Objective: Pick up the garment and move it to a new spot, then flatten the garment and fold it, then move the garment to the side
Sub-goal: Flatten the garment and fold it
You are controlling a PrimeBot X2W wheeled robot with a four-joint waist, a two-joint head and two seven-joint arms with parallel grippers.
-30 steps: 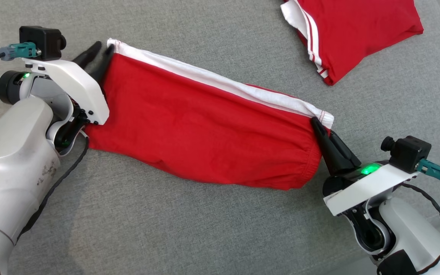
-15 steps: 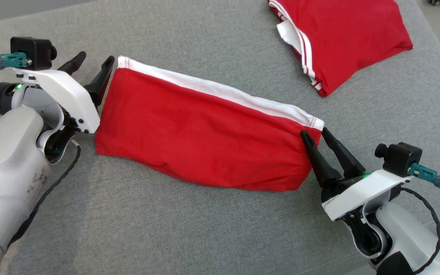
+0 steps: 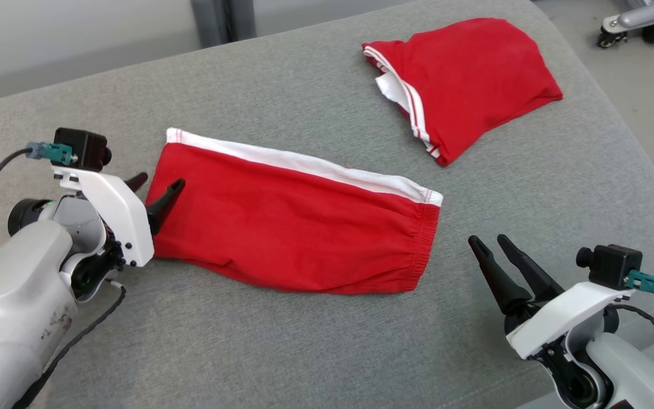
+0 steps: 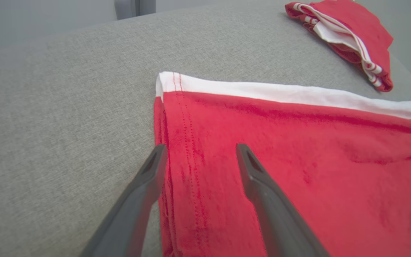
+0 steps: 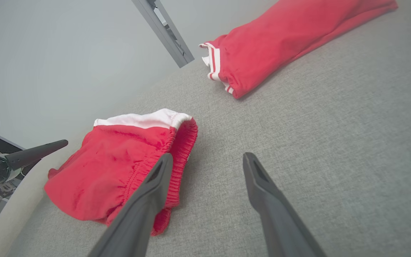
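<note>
The garment (image 3: 293,227), red with a white band along its far edge, lies flat on the grey cushion (image 3: 304,352). It runs from left to right, with its elastic waistband at the right end.

The left gripper (image 3: 160,180) hangs at the garment's left end, its 2 fingers spread apart and holding nothing. In the left wrist view, 1 finger sits over the cushion just beside the hem and the other over the red cloth. I cannot tell whether either touches the cloth.

The right gripper (image 3: 486,238) is near the waistband but apart from it, over bare cushion, its fingers also spread and empty.

A 2nd garment (image 3: 463,85), red with white stripes, lies bunched near the cushion's far right corner, well apart from the garment. A wheeled base (image 3: 639,20) stands on the floor beyond that corner.
</note>
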